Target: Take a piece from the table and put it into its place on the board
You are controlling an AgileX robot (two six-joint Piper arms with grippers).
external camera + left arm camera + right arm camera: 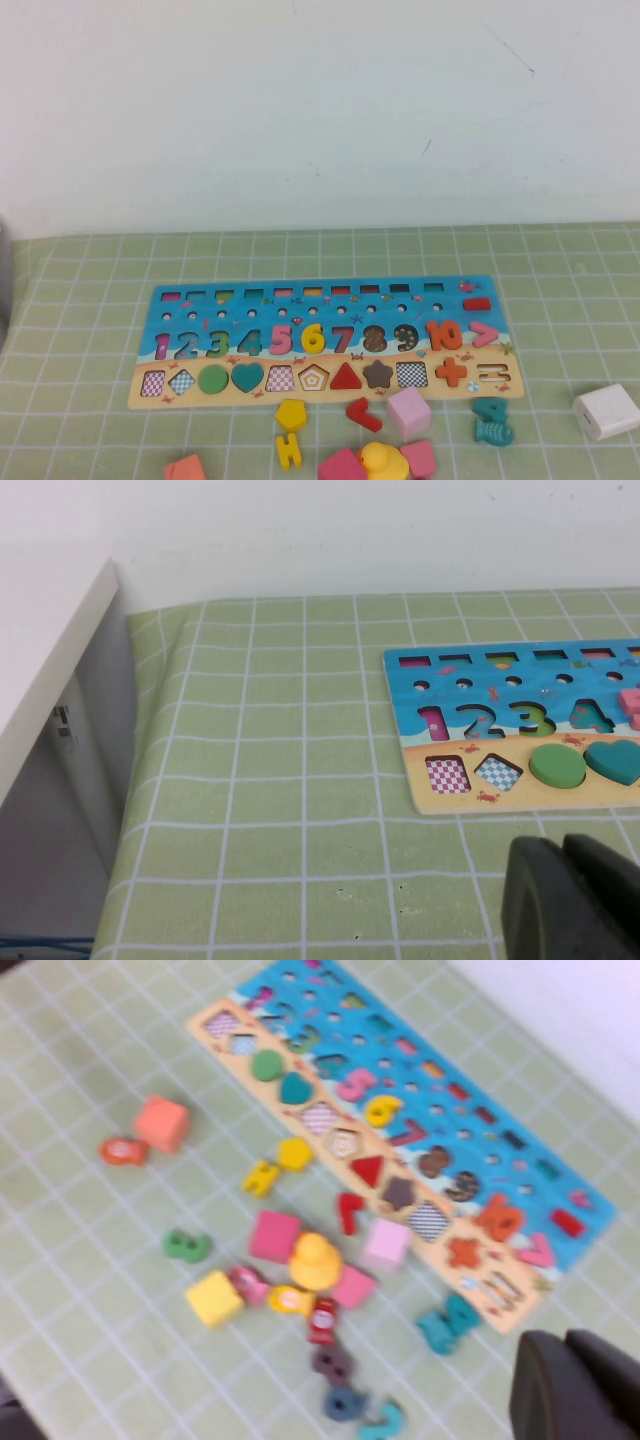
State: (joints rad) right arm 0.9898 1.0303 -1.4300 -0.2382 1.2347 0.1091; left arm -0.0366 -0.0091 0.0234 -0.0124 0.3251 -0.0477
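The board (325,340) lies flat on the green gridded table (90,300). The piece, a yellow 6 (313,338), lies in its place between the pink 5 (281,339) and the red 7 (343,339), and it covers the recess floor. The right wrist view also shows the yellow 6 (383,1110) set in the board (560,1175). Neither arm appears in the high view. My left gripper (562,848) hangs shut and empty over bare cloth near the board's left end (415,800). My right gripper (565,1340) is shut and empty, raised above the table off the board's right end.
Loose pieces lie in front of the board: a yellow pentagon (291,413), a yellow H-like piece (288,450), a red angle (362,411), a pink cube (409,412), a yellow duck (382,462), a teal fish (491,421). A white cube (606,411) sits at the right.
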